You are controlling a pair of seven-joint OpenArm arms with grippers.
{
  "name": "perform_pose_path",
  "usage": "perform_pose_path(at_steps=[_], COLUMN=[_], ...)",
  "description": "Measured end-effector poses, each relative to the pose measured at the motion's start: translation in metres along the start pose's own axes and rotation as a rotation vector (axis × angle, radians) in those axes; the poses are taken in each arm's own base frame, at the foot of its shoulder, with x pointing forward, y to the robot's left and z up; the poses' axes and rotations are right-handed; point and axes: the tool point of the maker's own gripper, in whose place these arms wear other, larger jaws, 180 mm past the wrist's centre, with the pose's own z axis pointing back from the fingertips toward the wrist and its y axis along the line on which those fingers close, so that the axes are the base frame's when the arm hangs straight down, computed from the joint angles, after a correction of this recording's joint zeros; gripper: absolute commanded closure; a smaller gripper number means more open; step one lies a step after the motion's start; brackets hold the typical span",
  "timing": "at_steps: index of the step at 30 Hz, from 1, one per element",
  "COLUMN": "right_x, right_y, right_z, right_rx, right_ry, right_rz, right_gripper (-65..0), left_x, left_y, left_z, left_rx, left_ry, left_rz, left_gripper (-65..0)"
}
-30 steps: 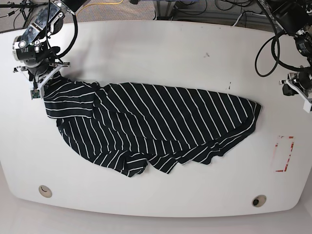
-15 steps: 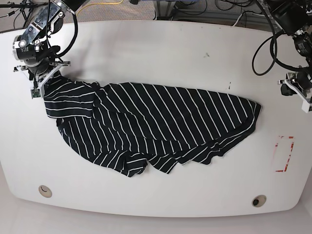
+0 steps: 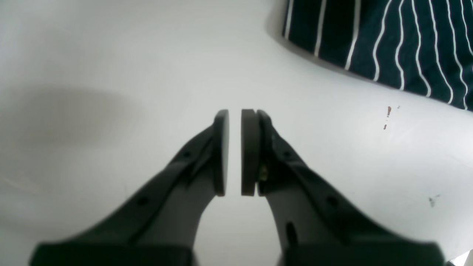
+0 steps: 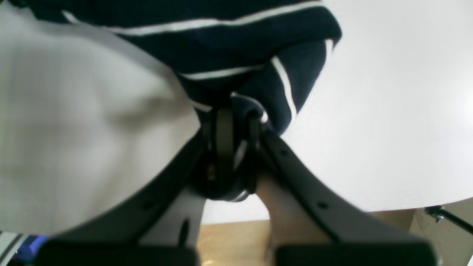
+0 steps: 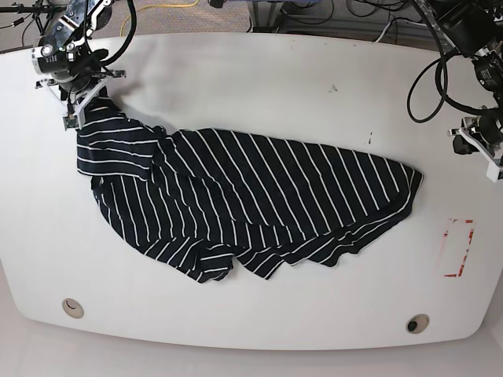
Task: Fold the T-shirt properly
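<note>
Two sets of jaws are in play. Those of the right gripper (image 4: 232, 147) are clamped on a bunched corner of the T-shirt (image 5: 251, 200), with dark striped fabric pinched between the pads at the far left corner of the worktop (image 5: 251, 71) in the base view; this grip probably serves to draw that end outward so the cloth can be spread flat. Those of the left gripper (image 3: 234, 151) stand together with only a thin slit between the pads and hold nothing; they hang above bare worktop, near the garment's other edge but apart from it. The T-shirt lies crumpled across the middle of the worktop, layers overlapping and its lower hem rumpled, so folding proper appears not yet begun. A red-outlined marking (image 5: 457, 247) sits just beyond the free end of the garment.
</note>
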Motion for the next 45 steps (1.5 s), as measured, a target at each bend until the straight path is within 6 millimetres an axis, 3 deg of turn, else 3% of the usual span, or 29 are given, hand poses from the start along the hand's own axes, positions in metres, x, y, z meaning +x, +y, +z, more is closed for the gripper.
perform_pose_path(at_steps=[8, 10, 17, 21, 24, 32, 38, 45], right_x=[-0.024, -0.025, -0.025, -0.027, -0.024, 0.010, 0.038, 0.099], right_y=[0.007, 0.008, 0.007, 0.007, 0.007, 0.015, 0.007, 0.003], right_z=[0.000, 0.000, 0.000, 0.002, 0.003, 0.003, 0.006, 0.012], right_rx=[0.012, 0.012, 0.012, 0.008, 0.007, 0.072, 0.065, 0.056], right_ry=[0.059, 0.063, 0.059, 0.066, 0.055, -0.063, -0.133, -0.282], right_rz=[-0.007, -0.008, -0.007, -0.002, -0.002, -0.024, -0.020, -0.035], right_gripper=[-2.4, -9.2, -45.3, -55.3, -56.4, -56.9, -56.9, -56.9], left_x=[0.000, 0.000, 0.001, 0.006, 0.009, 0.018, 0.029, 0.039], left_y=[0.000, 0.000, 0.000, -0.001, -0.001, -0.003, -0.018, -0.025], left_z=[0.000, 0.000, 0.000, 0.000, 0.000, 0.000, -0.006, -0.010], left_rx=[0.001, 0.001, 0.000, -0.001, -0.001, -0.004, -0.040, -0.049], left_ry=[0.000, 0.001, -0.003, -0.013, -0.020, -0.034, -0.046, -0.051], left_rz=[0.000, 0.000, 0.000, -0.001, -0.002, -0.002, -0.040, -0.058], left_gripper=[-4.3, -4.3, -4.3, -4.3, -4.3, -4.3, -4.4, -4.4])
